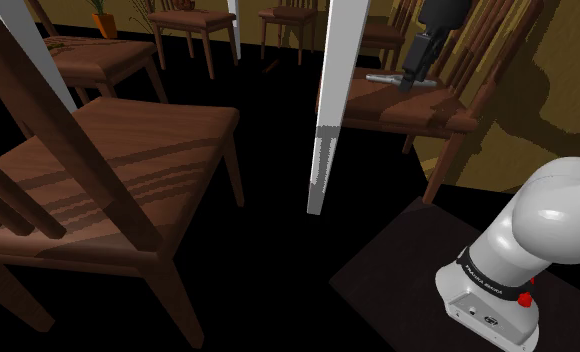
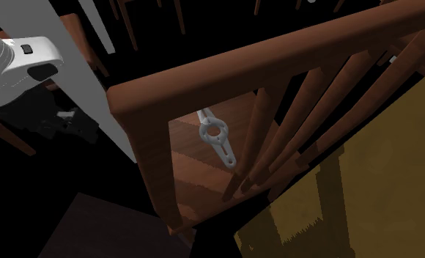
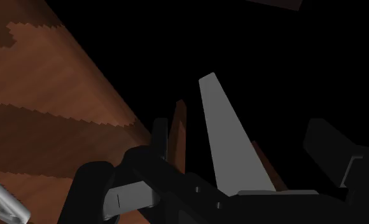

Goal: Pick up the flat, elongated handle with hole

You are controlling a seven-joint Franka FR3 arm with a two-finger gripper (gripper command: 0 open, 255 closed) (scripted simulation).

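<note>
The grey handle (image 1: 383,77) lies flat on the chair seat (image 1: 378,102), behind the pincer in the shoulder view. Its length seemingly points toward the pincer, whose jaws stand apart.

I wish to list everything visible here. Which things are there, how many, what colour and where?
handle: one, grey, lying on a chair seat beside the gripper.
chairs: several, brown wood, nearest at the shoulder view's left.
slanted bars: several, pale grey, among the chairs.
potted plant: one, orange pot, shoulder view's upper left.
stand: one, dark, shoulder view's lower right.
arm: one, white, on the stand.
gripper: one, black, open, off the edge of that seat.
</note>
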